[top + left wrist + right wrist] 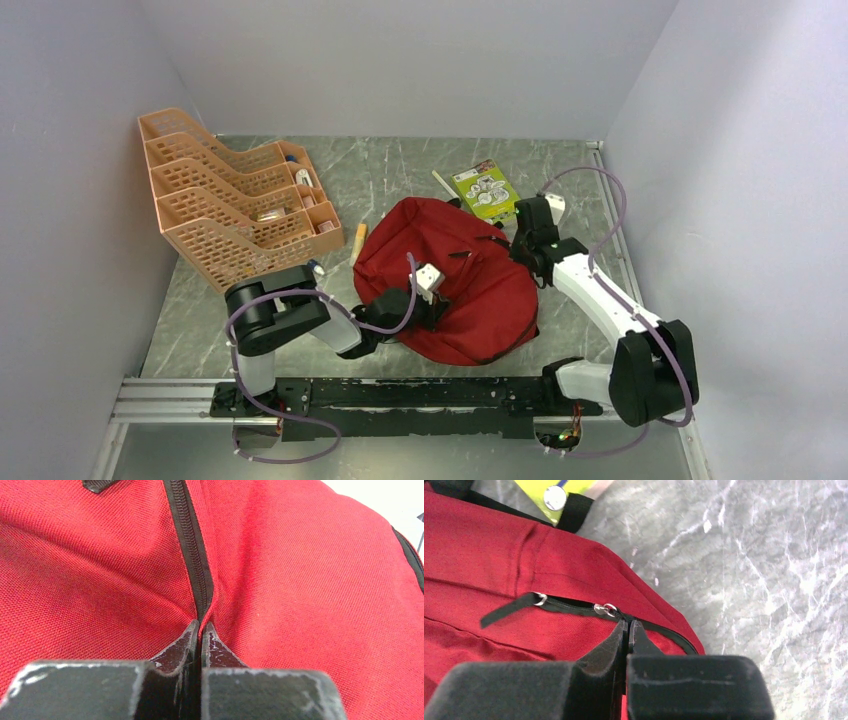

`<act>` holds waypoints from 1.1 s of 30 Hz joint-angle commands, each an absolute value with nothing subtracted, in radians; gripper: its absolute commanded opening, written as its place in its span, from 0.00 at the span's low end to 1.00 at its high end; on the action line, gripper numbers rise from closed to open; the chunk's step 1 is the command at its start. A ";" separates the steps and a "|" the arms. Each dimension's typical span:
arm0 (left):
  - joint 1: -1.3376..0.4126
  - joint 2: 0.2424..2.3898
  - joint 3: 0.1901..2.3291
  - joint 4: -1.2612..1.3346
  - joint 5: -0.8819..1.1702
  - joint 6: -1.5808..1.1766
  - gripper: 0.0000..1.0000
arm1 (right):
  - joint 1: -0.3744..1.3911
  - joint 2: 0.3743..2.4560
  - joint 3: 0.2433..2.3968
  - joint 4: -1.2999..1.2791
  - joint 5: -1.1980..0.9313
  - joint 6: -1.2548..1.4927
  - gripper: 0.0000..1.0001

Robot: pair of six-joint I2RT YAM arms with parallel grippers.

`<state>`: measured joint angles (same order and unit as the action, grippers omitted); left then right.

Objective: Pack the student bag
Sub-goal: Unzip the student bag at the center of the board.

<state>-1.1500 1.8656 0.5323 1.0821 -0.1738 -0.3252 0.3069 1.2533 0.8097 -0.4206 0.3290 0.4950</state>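
Observation:
The student bag (470, 295) is a red fabric backpack lying in the middle of the table. My left gripper (440, 308) rests on its near left side. In the left wrist view its jaws (201, 625) are shut on the red fabric at the end of a black zipper (192, 545), and the fabric puckers toward the tips. My right gripper (515, 248) is at the bag's far right edge. In the right wrist view its jaws (629, 626) are shut at the black zipper, right beside a silver slider (606, 609). A second slider with a black pull strap (509, 611) lies further left.
An orange plastic tray rack (230, 210) holding small items stands at the back left. A yellow-green booklet (485, 190) lies behind the bag and also shows in the right wrist view (559, 492). An orange marker (359, 240) lies left of the bag. Grey walls enclose the table.

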 commanded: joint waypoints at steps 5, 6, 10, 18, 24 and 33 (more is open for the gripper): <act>-1.168 1.886 0.500 0.827 -0.200 -0.374 0.05 | 0.278 1.151 0.715 -0.483 0.321 0.563 0.00; -1.165 1.882 0.505 0.817 -0.202 -0.375 0.05 | 0.278 1.134 0.708 -0.493 0.314 0.574 0.00; -1.120 1.847 0.563 0.741 -0.176 -0.380 0.05 | 0.278 1.051 0.681 -0.535 0.268 0.624 0.00; -0.970 1.784 0.843 0.501 -0.072 -0.279 0.05 | 0.278 0.941 0.680 -0.583 0.237 0.667 0.00; -0.873 1.844 1.134 0.306 -0.058 -0.187 0.05 | 0.278 0.911 0.698 -0.601 0.245 0.670 0.00; -0.717 1.930 1.267 0.265 -0.022 -0.161 0.05 | 0.278 0.913 0.658 -0.601 0.254 0.691 0.00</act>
<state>-0.7780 1.8977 1.2304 0.2829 -0.0174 -0.1989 0.2852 0.9234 0.6819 -0.5671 0.2584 0.6704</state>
